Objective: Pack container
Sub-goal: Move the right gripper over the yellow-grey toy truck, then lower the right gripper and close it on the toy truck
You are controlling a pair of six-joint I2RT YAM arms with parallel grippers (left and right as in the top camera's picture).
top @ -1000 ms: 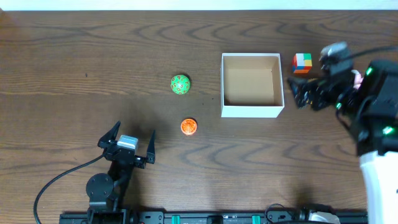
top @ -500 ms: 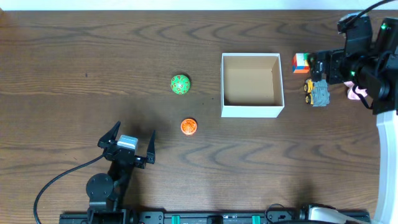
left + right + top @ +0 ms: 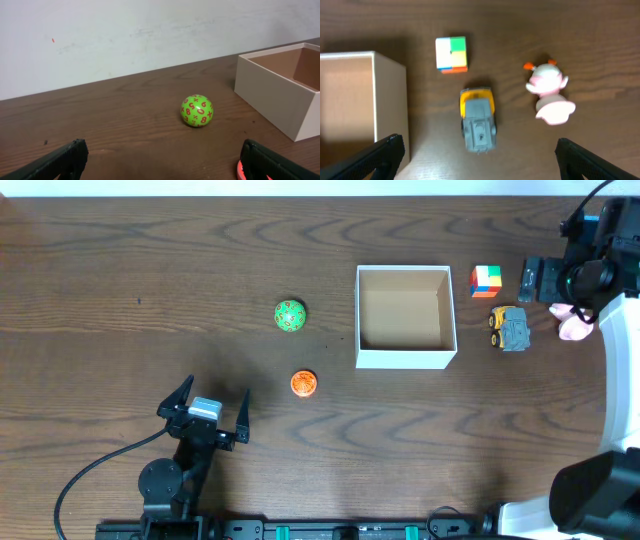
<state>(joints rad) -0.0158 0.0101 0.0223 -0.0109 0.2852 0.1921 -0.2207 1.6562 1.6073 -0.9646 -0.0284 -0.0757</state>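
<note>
The square, shallow cardboard container (image 3: 405,360), white on its outer walls and plain brown inside, sits upright on the dark wooden table (image 3: 120,270), right of the table's middle, with its brown floor fully in sight. All 5 small toys lie outside it.

To its left, well apart from it, rests a green ball printed with red numerals (image 3: 290,315). Nearer the robot than that ball lies a small round orange toy (image 3: 304,384). In the left wrist view the green ball lies ahead on the table, the container's pale corner rises at the right, and a sliver of the orange toy shows at the lower right edge.

On the container's right side, near its far corner, stands a small cube of red, green, white and yellow squares (image 3: 487,280). Just in front of the cube, toward the robot, lies a grey toy truck with a yellow front (image 3: 511,328). Further right lies a pink and white figure with orange tips (image 3: 574,325).

The left gripper (image 3: 216,387) hovers low over bare table near the robot's edge, its 2 black fingers (image 3: 60,161) spread wide and released, grasping nothing.

The right gripper (image 3: 480,144) hangs above the truck, cube and pink figure. Its fingers (image 3: 587,159) are likewise spread wide and released, touching none of them.
</note>
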